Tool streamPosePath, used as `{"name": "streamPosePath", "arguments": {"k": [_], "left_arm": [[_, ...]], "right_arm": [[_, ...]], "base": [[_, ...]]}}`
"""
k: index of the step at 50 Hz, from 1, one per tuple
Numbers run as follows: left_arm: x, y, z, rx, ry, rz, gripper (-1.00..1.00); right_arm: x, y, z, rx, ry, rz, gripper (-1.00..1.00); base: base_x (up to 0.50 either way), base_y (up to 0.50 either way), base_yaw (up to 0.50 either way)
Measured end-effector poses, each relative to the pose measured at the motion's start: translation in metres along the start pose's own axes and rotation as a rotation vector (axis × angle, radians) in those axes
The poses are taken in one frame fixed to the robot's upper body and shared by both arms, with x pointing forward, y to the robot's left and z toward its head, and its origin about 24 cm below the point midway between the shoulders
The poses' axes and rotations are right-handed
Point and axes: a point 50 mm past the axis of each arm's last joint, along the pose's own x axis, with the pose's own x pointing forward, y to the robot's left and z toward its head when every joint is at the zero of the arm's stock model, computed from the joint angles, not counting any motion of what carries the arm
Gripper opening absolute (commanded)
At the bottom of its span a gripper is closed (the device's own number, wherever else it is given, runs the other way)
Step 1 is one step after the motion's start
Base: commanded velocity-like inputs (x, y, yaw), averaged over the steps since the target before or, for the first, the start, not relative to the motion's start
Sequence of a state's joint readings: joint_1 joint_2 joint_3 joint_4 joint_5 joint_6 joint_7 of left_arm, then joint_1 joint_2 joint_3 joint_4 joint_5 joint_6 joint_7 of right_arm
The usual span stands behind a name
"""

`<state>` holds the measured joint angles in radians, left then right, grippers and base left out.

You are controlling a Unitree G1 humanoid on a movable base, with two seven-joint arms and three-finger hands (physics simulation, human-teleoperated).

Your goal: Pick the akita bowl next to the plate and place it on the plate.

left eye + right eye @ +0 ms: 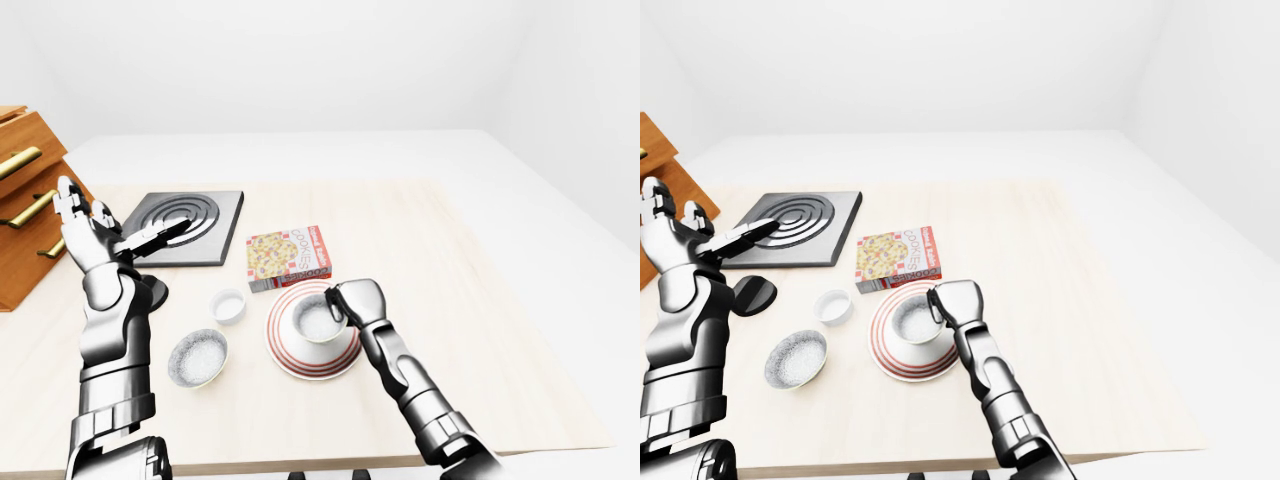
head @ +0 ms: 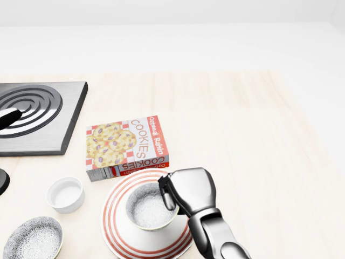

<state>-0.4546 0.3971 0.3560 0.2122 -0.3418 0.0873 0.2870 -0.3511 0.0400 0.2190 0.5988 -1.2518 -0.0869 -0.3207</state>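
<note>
A cookie box (image 2: 126, 147) lies flat just up and left of the right hand (image 2: 188, 191). A small white cup (image 2: 65, 194) sits further left. A spotted gray bowl (image 2: 33, 238) is down and left of the hand. A dark stove plate (image 2: 38, 116) lies far up left on the wood table (image 2: 242, 124).

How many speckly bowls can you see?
2. The first bowl sits on the striped plate, its rim pinched by the right hand. The other bowl lies at the head view's bottom left, near the small white dish. None seems hidden.
</note>
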Motion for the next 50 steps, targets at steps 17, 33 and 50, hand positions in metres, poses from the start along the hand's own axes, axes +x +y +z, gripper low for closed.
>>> {"name": "streamPosePath", "arguments": {"k": [17,33,50], "left_arm": [[0.0,0.0,0.0,-0.001,0.001,0.0,1.0],[0.0,0.0,-0.001,0.001,0.004,-0.002,1.0],[0.0,-0.001,-0.002,0.003,0.007,-0.002,1.0]], "right_arm": [[0.001,0.008,-0.002,-0.024,0.0,0.006,-1.0],[0.0,0.012,-0.002,-0.023,0.004,0.011,-1.0],[-0.006,-0.002,-0.013,0.25,0.12,-0.043,1.0]], "base": [[0.0,0.0,0.0],[0.0,0.0,0.0],[0.0,0.0,0.0]]}}
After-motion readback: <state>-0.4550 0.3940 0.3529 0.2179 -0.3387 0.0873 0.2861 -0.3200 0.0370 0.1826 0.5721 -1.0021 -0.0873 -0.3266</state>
